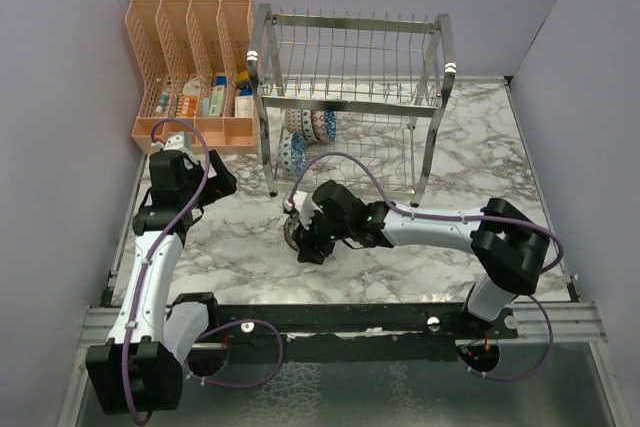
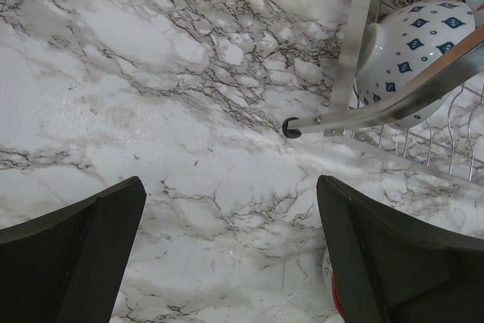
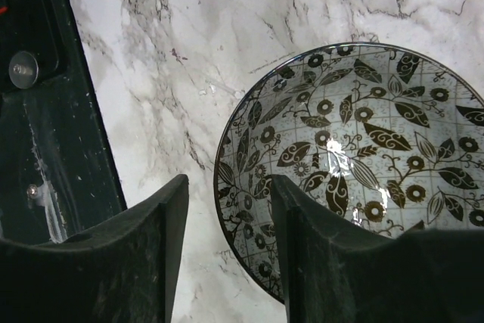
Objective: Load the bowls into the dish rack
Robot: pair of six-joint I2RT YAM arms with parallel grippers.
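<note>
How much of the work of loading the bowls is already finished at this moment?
Done: about three bowls already stand in the lower tier of the dish rack. In hand: the right gripper is open, its fingers astride the rim of a leaf-patterned bowl on the table, not yet lifted. Left: that bowl must go into the rack. The left gripper is open and empty.

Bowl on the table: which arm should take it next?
Right. The right fingers are open astride the rim of the bowl; the left fingers are open over the table beside the dish rack.
</note>
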